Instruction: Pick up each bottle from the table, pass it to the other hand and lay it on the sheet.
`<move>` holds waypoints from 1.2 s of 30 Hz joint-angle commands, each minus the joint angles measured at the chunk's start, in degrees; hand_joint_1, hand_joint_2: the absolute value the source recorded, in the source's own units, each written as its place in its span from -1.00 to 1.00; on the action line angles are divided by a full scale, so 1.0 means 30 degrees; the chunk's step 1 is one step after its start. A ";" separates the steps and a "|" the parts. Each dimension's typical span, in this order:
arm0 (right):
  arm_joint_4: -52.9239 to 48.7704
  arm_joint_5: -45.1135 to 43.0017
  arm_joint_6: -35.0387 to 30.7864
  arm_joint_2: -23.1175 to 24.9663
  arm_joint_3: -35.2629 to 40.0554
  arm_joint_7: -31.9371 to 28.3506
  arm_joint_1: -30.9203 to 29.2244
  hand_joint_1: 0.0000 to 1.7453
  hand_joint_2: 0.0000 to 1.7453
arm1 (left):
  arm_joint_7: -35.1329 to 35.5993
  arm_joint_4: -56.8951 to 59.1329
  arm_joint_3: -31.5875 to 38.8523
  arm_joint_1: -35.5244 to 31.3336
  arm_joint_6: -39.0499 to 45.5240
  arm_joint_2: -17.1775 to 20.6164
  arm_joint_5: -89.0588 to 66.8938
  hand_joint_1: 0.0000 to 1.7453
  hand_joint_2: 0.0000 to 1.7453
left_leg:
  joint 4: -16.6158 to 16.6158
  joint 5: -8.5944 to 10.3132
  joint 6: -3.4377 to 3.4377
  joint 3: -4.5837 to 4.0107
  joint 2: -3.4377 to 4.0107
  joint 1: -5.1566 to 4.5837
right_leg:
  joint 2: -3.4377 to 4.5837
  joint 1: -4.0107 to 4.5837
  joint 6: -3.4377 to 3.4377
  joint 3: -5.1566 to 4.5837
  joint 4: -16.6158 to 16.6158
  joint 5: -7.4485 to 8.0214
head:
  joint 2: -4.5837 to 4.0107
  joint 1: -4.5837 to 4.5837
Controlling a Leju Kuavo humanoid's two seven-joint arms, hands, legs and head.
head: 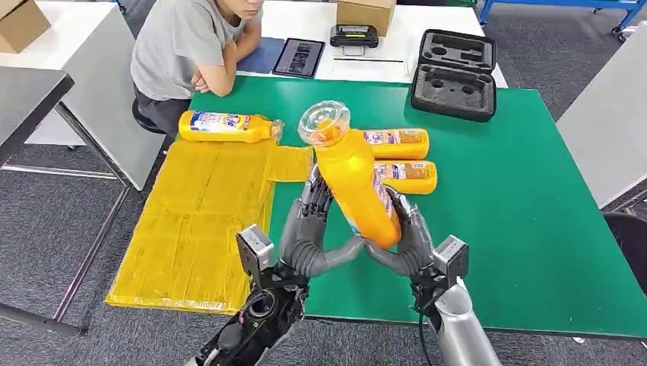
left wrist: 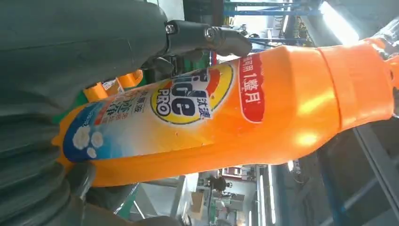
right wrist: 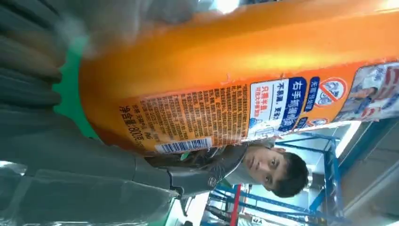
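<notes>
Four orange bottles: one being gripped by both left hand and right hand, fingers clamping it, one lying on yellow sheet, two lying on green table.

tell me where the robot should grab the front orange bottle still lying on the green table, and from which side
Grip the nearer lying bottle around its labelled mid-body, coming from above with the right hand, which is nearer. It lies flat beside the second bottle, so fingers should straddle its width; the gap between them looks tight.
</notes>
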 commanded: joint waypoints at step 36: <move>0.0914 0.1430 -0.1672 -0.0598 0.3192 -0.0052 -0.0672 1.00 1.00 | 0.0050 0.3143 -0.0498 -0.1871 0.1009 0.0071 -0.0090 -1.00 1.00 | -0.0001 -0.0032 -0.0038 0.0078 0.0016 0.0025 | 0.0019 0.0026 -0.0043 0.0077 -0.0019 -0.0021 | 0.0000 0.0007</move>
